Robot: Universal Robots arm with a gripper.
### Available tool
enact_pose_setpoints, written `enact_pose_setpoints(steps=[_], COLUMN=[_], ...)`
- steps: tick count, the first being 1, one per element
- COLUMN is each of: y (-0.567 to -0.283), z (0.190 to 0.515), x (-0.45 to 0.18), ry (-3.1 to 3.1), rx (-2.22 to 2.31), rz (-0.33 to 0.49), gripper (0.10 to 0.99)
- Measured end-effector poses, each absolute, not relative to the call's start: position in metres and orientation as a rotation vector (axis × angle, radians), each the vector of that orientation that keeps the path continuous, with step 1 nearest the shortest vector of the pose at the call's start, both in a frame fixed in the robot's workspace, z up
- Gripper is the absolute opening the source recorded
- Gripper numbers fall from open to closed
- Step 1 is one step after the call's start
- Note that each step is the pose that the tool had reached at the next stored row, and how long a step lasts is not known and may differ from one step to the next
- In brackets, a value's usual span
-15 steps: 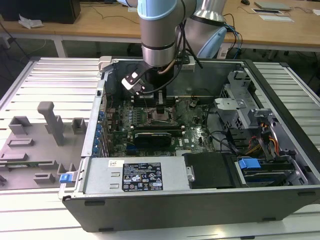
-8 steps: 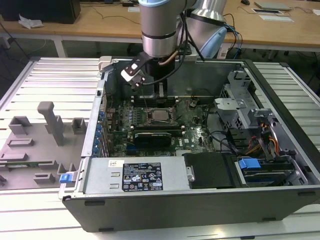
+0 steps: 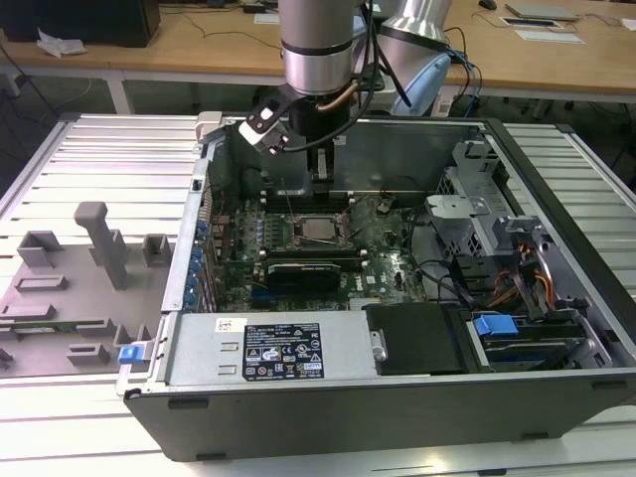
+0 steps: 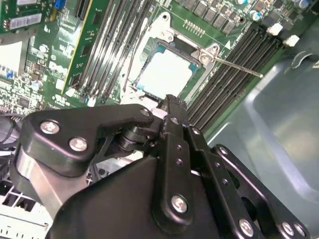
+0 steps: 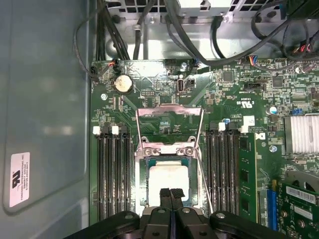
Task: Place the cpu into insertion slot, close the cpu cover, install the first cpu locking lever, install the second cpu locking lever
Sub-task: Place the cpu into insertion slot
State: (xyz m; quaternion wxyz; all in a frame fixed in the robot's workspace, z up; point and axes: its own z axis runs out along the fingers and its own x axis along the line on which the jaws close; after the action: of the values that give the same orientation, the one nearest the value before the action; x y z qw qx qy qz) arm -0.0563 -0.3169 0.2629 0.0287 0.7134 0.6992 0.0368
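My end effector (image 5: 171, 194) hangs just above the socket, pinched closed and gripping nothing. Right under its tips the cpu (image 5: 167, 180) sits flat in the insertion slot (image 5: 168, 162), so placing looks done. Just beyond the tips, the cpu cover (image 5: 169, 111) stands flipped back, open. Closing it is the step in hand, I reckon, and that calls for a gentle push on its raised edge.

Silver-topped cpu (image 5: 168, 180) lies flat in insertion slot (image 5: 144, 182), cpu cover (image 5: 169, 110) raised open.
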Motion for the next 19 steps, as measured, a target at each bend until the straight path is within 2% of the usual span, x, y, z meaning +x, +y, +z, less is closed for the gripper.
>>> enact_pose_setpoints(steps=[4,19], y=[-0.317,-0.317], z=[0.263,0.263], x=[-0.054,-0.045], ry=[2.184,2.185], rx=[2.230,2.230], rz=[0.059,0.058], gripper=[0.106,0.106])
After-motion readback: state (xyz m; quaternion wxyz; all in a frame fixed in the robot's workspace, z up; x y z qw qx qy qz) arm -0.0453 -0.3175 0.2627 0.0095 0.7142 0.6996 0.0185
